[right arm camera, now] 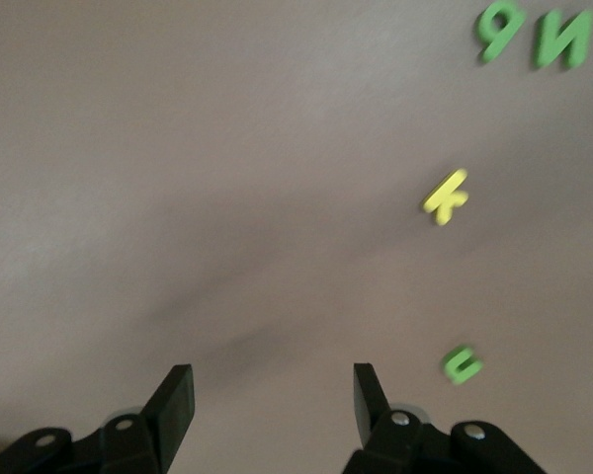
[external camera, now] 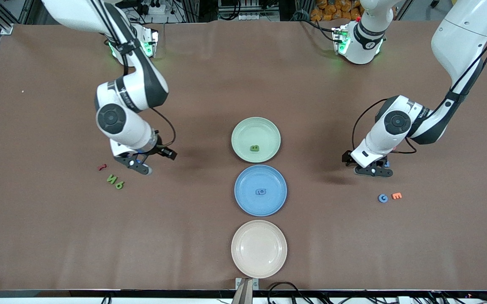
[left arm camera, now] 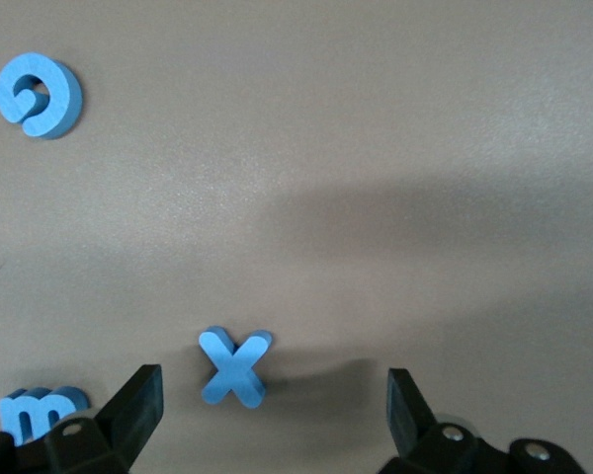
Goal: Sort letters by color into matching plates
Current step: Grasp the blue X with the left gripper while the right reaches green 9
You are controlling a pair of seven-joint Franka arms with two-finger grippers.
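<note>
A wide sheet of matte brown covering (external camera: 243, 76) is spread over the whole table, faintly creased in places. At its edge nearest the front camera, a small grey metal bracket (external camera: 245, 283) is fastened at the middle, with black cables (external camera: 285, 289) looping just beside it along that same edge. Past the covering's edge by the arm bases sits a heap of orange round things (external camera: 334, 10).
</note>
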